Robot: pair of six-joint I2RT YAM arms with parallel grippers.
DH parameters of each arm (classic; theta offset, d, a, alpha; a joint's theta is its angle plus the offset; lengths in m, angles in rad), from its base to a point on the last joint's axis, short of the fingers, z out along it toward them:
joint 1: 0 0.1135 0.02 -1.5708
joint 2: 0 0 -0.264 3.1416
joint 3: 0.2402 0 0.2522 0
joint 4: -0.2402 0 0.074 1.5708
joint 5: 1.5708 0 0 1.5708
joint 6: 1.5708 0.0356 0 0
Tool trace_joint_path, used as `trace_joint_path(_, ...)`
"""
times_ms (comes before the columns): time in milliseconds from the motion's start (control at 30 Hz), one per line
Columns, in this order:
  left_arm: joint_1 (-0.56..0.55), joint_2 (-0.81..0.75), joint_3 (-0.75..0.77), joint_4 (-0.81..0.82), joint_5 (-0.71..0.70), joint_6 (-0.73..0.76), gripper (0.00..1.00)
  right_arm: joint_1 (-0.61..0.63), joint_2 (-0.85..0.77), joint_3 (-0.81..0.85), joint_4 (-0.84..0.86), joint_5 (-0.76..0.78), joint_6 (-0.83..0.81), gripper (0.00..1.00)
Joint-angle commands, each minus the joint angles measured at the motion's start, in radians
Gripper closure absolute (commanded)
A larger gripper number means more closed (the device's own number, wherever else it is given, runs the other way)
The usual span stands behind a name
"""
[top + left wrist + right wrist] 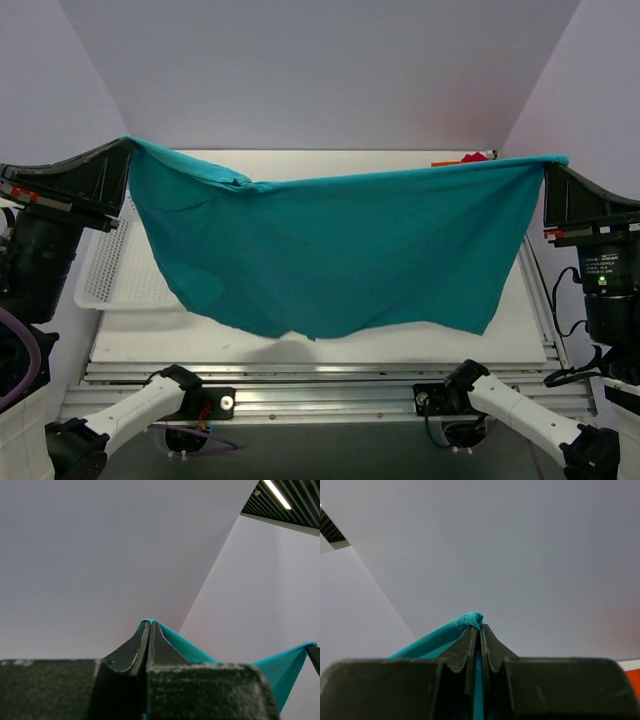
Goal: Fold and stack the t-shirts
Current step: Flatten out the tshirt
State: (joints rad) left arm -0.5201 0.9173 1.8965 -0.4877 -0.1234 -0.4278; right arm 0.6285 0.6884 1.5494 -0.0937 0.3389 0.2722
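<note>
Hanging in the air between the two arms, the teal-blue t-shirt (pixel 330 250) is spread wide like a banner above the tabletop (pixel 180 345). The left hand (pixel 127 143) is clenched on the shirt's upper left corner and the right hand (pixel 549 163) on its upper right corner. Each wrist view shows black fingers pressed together with a fold of teal cloth pinched at their tips. The top edge sags slightly toward the middle, with a small bunch of fabric near the left hand. The lower edge droops unevenly, lowest left of centre, with its shadow on the tabletop below. A white mesh basket (pixel 105 270) sits on the tabletop at the left, partly hidden behind the cloth. Far back on the right, a sliver of orange t-shirt (pixel 448 162) and a scrap of reddish-pink cloth (pixel 478 156) peek over the top edge, too little to tell how they lie.
</note>
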Motion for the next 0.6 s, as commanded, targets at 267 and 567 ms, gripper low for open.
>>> trace_joint_path(267, 0.006, 0.178, -0.141, 0.041, -0.180, 0.047, 0.98, -0.004, 0.373, -0.011, 0.012, 0.383, -0.083, 1.00)
trace_joint_path(567, 0.178, 0.526, -0.344, 0.214, -0.055, 0.001, 0.98, -0.185, 0.712, -0.242, 0.151, 0.306, 0.105, 1.00)
